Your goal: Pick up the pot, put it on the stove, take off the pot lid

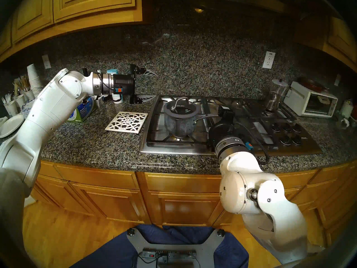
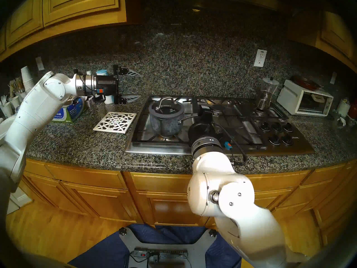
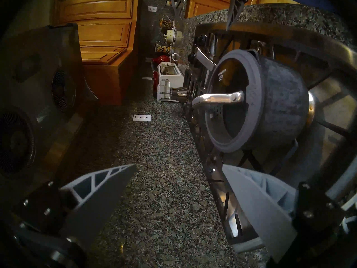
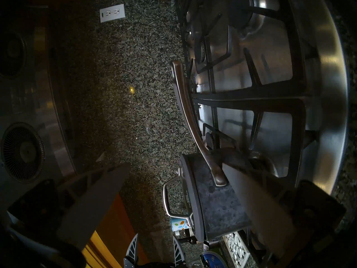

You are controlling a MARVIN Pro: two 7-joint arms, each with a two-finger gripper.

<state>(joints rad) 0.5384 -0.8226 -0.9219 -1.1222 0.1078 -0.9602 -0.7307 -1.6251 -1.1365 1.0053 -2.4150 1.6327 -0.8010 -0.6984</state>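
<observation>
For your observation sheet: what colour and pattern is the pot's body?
Mottled blue-grey speckle on the pot, clearest in the left wrist view.

Left wrist view turned on its side. Left claw [image 3: 176, 186] wide open, both grey fingers [image 3: 100, 194] empty, well apart from pot [image 3: 280, 107]. Pot on stove [image 3: 328, 54] grate, pot lid [image 3: 229, 105] on it, granite counter [image 3: 164, 203] beside.
</observation>
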